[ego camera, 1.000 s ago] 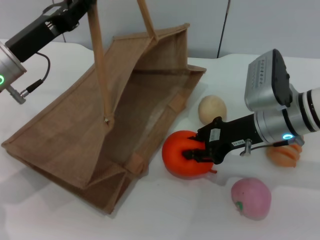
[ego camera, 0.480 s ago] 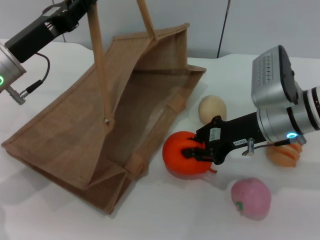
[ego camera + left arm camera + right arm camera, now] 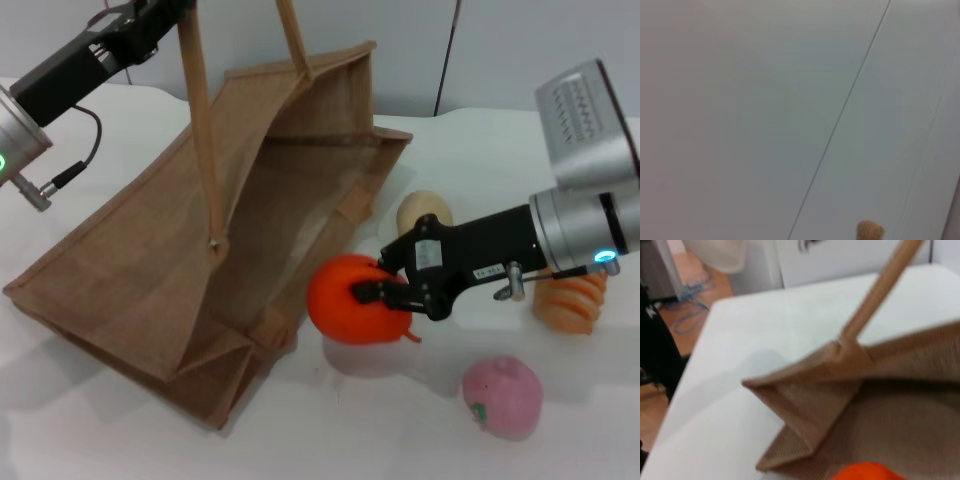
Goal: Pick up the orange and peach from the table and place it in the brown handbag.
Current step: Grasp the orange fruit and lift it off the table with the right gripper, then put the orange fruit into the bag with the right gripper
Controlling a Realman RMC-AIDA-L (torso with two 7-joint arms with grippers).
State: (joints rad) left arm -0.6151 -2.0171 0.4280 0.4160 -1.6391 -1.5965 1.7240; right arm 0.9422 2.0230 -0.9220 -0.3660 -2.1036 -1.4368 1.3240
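The orange [image 3: 345, 300] hangs just above the table beside the bag's open mouth, with my right gripper [image 3: 380, 292] shut on it; its top edge also shows as the orange [image 3: 867, 471] in the right wrist view. The brown handbag [image 3: 190, 250] lies tilted open toward the right, and my left gripper [image 3: 150, 15] at the top left holds one long handle [image 3: 200, 130] up. The handbag's corner [image 3: 810, 405] fills the lower right of the right wrist view. The pink peach [image 3: 502, 396] rests on the table at the front right.
A small beige ball [image 3: 424, 215] lies behind my right gripper. A ridged orange-tan loaf [image 3: 570, 303] sits under my right arm. The white table [image 3: 100, 440] runs to a grey wall behind.
My right gripper has lifted the orange off the table and carried it left toward the bag's mouth. The left arm, bag and peach have not moved.
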